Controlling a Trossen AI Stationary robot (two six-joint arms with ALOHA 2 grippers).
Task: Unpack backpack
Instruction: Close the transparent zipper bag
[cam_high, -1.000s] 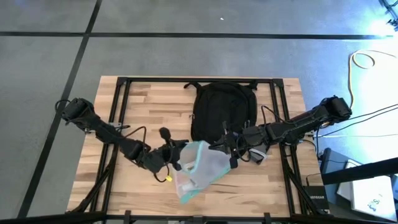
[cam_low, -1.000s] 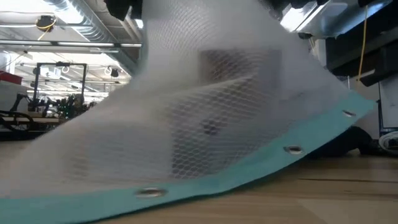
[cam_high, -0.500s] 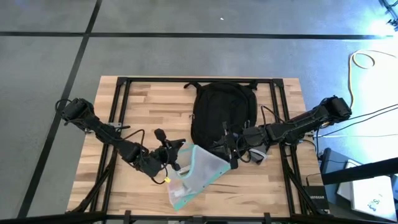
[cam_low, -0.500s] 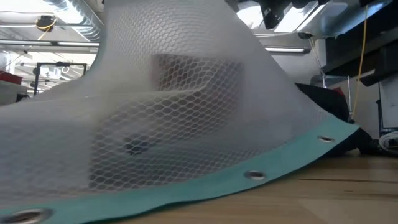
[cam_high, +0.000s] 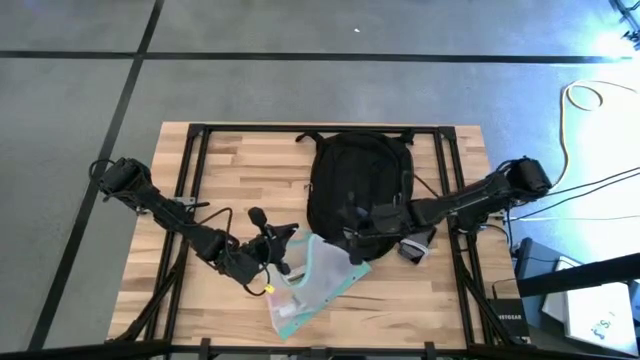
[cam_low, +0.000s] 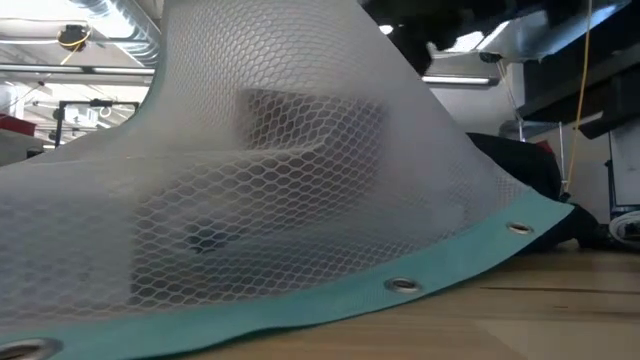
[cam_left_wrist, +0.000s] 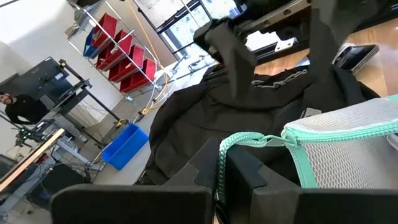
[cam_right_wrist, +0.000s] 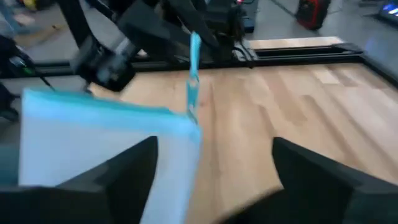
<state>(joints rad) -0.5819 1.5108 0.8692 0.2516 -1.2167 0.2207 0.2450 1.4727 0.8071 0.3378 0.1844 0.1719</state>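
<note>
- Two arms work over the wooden table (cam_high: 230, 165), left arm toward its left edge, right arm reaching in from its right edge.
- Left gripper (cam_high: 268, 248): near the front edge, left of centre; clenched on the teal pull loop (cam_left_wrist: 244, 140) of the mesh pouch, as the left wrist view shows. Half a second ago it sat in the same spot, so its hold is unchanged.
- Mesh pouch (cam_high: 315, 280): clear netting with a teal border and metal eyelets (cam_low: 402, 285), hanging from the left gripper near the front edge at centre, just in front of the backpack. It has dropped and swung toward the front-left over the last second. A dark boxy object (cam_low: 300, 125) shows faintly inside it.
- Backpack (cam_high: 358, 175): black, lying flat at the table's centre, reaching to the back edge; its front end lies just beside the pouch.
- Right gripper (cam_high: 352, 232): over the backpack's front end, beside the pouch's upper corner. A second ago it pinched the pouch; now its fingers (cam_right_wrist: 127, 171) stand apart with the pouch edge between them, released.
- Reading: one item appears to be out and handed to the left arm; the right arm is probably free to return to the backpack.
</note>
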